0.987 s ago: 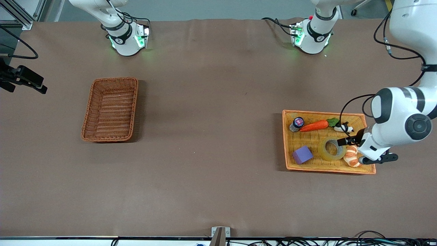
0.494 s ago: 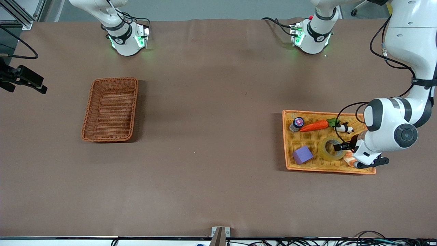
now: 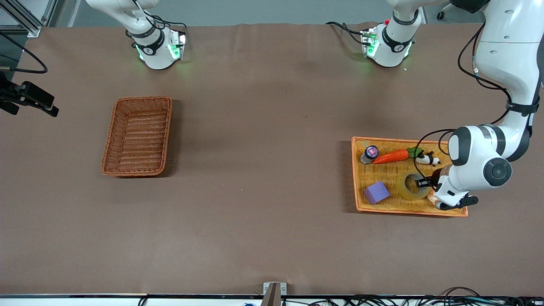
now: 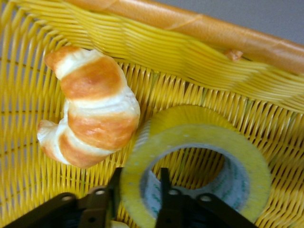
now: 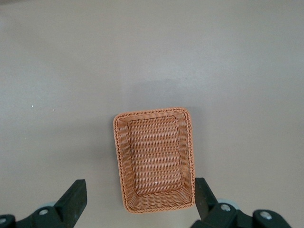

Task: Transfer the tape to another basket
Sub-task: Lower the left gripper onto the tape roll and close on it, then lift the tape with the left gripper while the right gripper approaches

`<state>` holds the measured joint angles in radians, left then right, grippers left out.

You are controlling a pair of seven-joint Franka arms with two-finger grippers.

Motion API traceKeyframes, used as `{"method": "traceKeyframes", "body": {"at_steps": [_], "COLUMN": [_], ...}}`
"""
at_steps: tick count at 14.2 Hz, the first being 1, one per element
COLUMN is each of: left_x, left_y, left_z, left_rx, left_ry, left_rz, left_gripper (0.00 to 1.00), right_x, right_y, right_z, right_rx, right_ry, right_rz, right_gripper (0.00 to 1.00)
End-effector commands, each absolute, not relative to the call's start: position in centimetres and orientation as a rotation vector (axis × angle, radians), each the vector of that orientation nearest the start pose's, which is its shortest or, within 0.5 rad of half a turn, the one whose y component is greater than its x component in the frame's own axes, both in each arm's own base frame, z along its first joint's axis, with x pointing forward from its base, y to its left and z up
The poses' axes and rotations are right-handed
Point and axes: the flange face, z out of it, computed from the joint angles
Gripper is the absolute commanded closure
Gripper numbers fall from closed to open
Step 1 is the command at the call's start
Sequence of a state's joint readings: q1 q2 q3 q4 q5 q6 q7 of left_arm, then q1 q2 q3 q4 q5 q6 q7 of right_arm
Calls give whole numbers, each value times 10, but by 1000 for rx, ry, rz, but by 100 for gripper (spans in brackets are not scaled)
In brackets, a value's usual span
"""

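Now working with the left hand (image 4: 137,190), set low in the yellow tray (image 3: 355,174) at the left arm's end of the bench (image 3: 263,170). Spread open around the wall of the tape (image 4: 204,137): one finger down in the hole, the other outside the ring, and not yet clamped, by the look of it. Lying flat on the tray's weave, that tape, with a croissant (image 4: 92,107) just beside it on the outer finger's side. Farther out in the same tray: a purple block (image 3: 376,192), a carrot (image 3: 391,156) and a small panda toy (image 3: 427,159), all apart from the ring.

Waiting with the right hand (image 5: 138,194), fingers wide and holding nothing, high over the brown basket (image 3: 138,136), which sits well apart toward the right arm's end.

Could easily go wrong at the squeeze. Might nudge or pinch the croissant with the outer finger and drag it up too. Might let the smooth, thin wall slip or swing on the lift, given such an off-centre hold. Might also catch a fingertip in the weave and tug the tray along.

Compared with a second ago: left hand lower and brought almost straight down onto the ring, arm folded in closer over the tray. Tape, tray contents, brown basket and right hand unmoved.
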<state>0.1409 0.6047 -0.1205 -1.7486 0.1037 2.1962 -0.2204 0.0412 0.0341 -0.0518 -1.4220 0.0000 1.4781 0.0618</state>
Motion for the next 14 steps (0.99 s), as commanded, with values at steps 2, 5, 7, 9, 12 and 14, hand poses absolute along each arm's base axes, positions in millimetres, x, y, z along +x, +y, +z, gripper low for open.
{"method": "traceKeyframes", "body": {"at_steps": [2,5,7,9,12,14], "left_x": [665,676,675,664,637,615], "left_y": [9,-48,-119,-178,-272,-335], "left_z": [277,355,398,411,412,396], "left_rx": [-3088,-3105,-3091,-3090,-3094,-3097], "left_ry": [-271,-149,-18,43,208,261], "left_rz": [112,130,180,160,141,152], "left_gripper": [100,100,100,99,99,100], "right_x": [555,555,555,555,555,555], "right_y": [-7,-7,-6,-7,-7,-7], "right_z": [669,669,669,669,669,669], "right_rx": [-3118,-3118,-3118,-3118,-3118,-3118], "right_ry": [111,111,108,111,111,111], "right_rz": [-31,-31,-31,-31,-31,-31], "right_gripper": [0,0,0,0,0,0]}}
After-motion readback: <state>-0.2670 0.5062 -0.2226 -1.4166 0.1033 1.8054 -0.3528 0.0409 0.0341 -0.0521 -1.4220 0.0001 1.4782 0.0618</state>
